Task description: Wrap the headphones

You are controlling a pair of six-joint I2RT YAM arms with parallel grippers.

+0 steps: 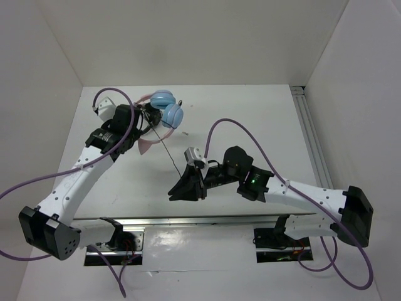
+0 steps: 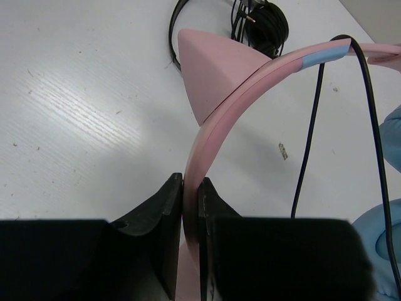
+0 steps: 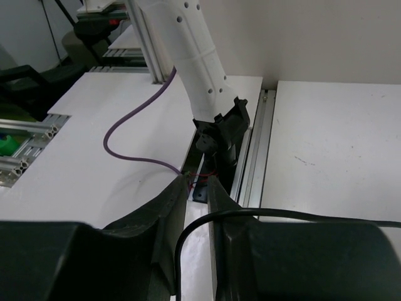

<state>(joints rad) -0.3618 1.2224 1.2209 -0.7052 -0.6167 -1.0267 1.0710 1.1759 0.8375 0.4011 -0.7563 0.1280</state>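
headphones [image 1: 166, 106] are held up above the far left of the table [image 1: 250, 113], with the two light-blue ear cups [image 1: 164, 99] lying side by side

the pink headband [image 2: 250, 81] is arcing away from the cups, and the pink cat ear [image 2: 213, 69] is sticking out on its outer side

left gripper [image 2: 190, 188] is clamping the headband edge-on, both fingers pressed flat against the pink strip with no gap showing

the thin black cable [image 1: 168, 153] is running from the headphones diagonally across the table toward the near side, ending at the right gripper [image 3: 198, 185]

right gripper jaws are standing slightly apart. The cable is looping up through the gap and trailing off over the right finger, and the gap looks wider than the cable, so it is lying there loose rather than pinched

a dark coil of cord [image 2: 266, 22] is lying on the table just beyond the cat ear; can't tell exactly what it is

the right wrist view is looking past its fingers at the left arm [image 3: 188, 50] and its purple hose [image 3: 125, 138]
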